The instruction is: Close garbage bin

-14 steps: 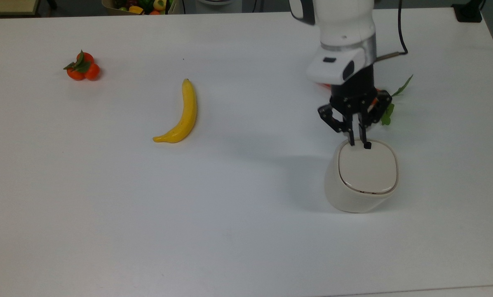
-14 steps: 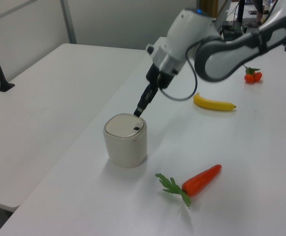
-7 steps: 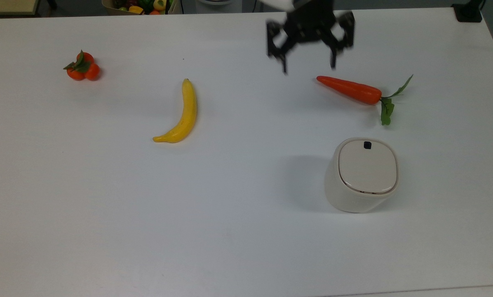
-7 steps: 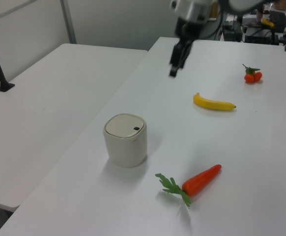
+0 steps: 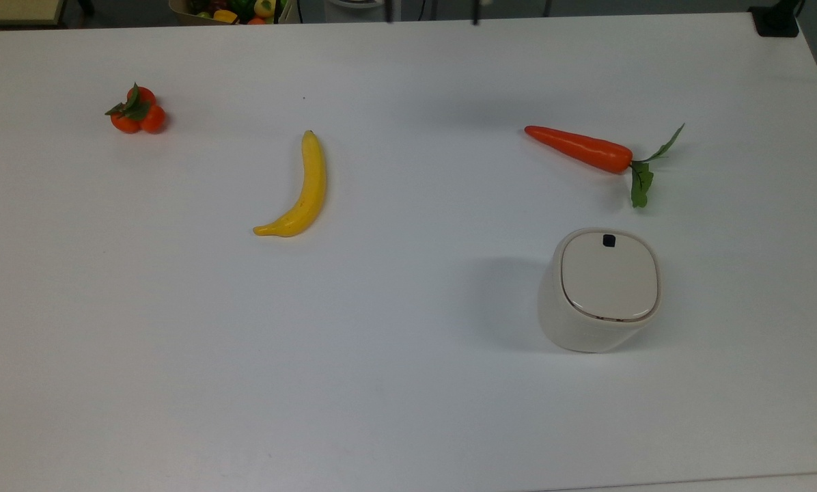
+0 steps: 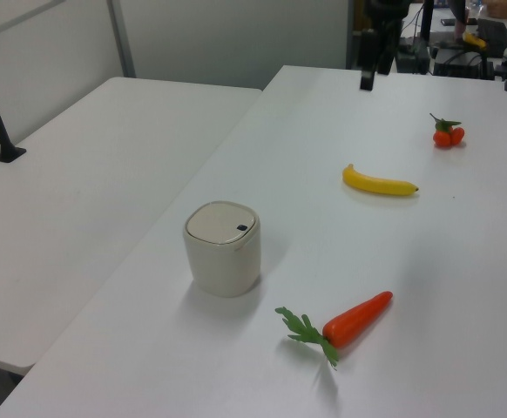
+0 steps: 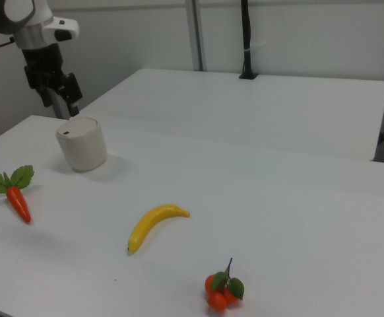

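Up and away with the gripper [image 6: 368, 78]: off the back edge of the lid a second ago, now hanging high over the far edge of the table [image 5: 408, 383], well apart from everything. Spread wide too, going by the two dark fingertips [image 5: 475, 19] poking in at the top view's upper edge with clear table between them, so holding nothing. Leaves the garbage bin [image 5: 598, 290] standing alone, well below the gripper and off to its side, down toward the left view's lower left. Sits upright, lid [image 5: 609, 275] lying flat and flush in its rim, black mark [image 5: 608, 240] on the edge nearest the gripper's line of retreat. Reads as a finished push: lid down, no gap to be seen around it, hence the pull-back rather than another press. Lies roughly between gripper and bin, the carrot [image 5: 579, 148], leafy end pointing away to the top view's right and touching neither. Further along the table on the gripper's other side, the banana [image 5: 300, 193], and beyond it the small cluster of tangerines [image 5: 136, 111], both well clear of the job and untouched. Looks like job done, with nothing left but parking the arm.
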{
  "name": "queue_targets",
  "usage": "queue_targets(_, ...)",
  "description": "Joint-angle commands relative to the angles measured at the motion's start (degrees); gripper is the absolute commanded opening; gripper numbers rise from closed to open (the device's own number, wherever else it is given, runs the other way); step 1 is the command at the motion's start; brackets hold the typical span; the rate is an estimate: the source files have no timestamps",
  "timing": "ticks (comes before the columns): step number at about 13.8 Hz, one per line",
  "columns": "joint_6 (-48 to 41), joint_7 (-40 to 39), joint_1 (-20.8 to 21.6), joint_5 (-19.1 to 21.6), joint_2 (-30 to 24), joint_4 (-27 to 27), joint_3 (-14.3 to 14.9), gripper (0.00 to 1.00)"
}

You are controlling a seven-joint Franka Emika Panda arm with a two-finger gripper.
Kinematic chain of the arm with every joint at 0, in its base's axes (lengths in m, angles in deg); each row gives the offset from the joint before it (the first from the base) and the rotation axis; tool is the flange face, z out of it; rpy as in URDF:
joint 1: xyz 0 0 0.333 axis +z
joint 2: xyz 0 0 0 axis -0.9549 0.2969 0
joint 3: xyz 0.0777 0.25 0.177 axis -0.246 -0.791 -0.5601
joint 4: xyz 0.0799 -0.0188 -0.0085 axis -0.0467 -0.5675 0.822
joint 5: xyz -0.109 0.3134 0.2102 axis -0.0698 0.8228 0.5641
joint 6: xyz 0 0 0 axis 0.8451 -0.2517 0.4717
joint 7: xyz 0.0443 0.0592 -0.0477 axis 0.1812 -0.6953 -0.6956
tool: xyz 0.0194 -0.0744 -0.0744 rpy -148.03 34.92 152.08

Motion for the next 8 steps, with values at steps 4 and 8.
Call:
queue_targets(4,-1.17,-5.65,-1.10,0.57,-10.00,-9.22,5.33,1.00)
queue_targets(8,3.03,-18.73,-2.77,0.74,-8.69,-8.78,6.21,1.00)
